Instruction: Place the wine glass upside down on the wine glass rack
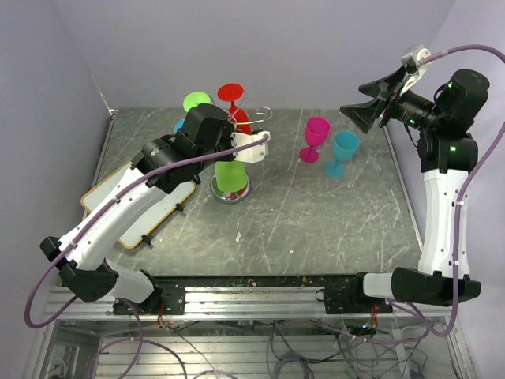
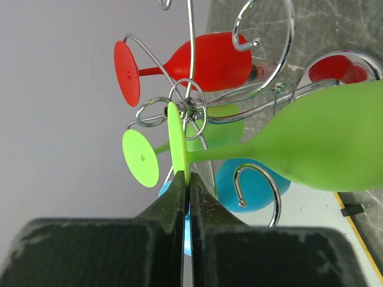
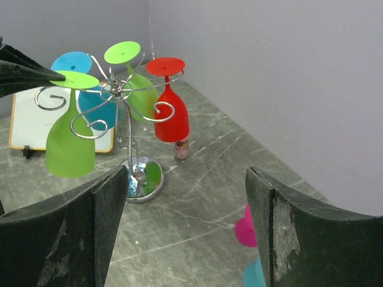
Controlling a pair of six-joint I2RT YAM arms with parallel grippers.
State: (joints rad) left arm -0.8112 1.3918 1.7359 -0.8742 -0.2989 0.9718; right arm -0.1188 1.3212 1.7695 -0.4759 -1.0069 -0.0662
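Observation:
The silver wire wine glass rack (image 1: 251, 118) stands on its shiny disc base (image 1: 229, 193) at the middle left of the table. My left gripper (image 2: 187, 179) is shut on the edge of the foot of a light green wine glass (image 2: 323, 143). The glass hangs bowl down at one of the rack's scroll arms, seen also in the right wrist view (image 3: 70, 143). My left gripper also shows in the top view (image 1: 251, 146). My right gripper (image 1: 367, 106) is open and empty, raised at the far right and facing the rack (image 3: 119, 89).
A red glass (image 1: 234, 99), a second green glass (image 1: 196, 101) and a blue glass (image 3: 96, 104) hang upside down on the rack. A magenta glass (image 1: 316, 136) and a cyan glass (image 1: 343, 150) stand upright on the table. A white board (image 1: 142, 201) lies at the left. A small bottle (image 3: 181, 149) stands behind the rack.

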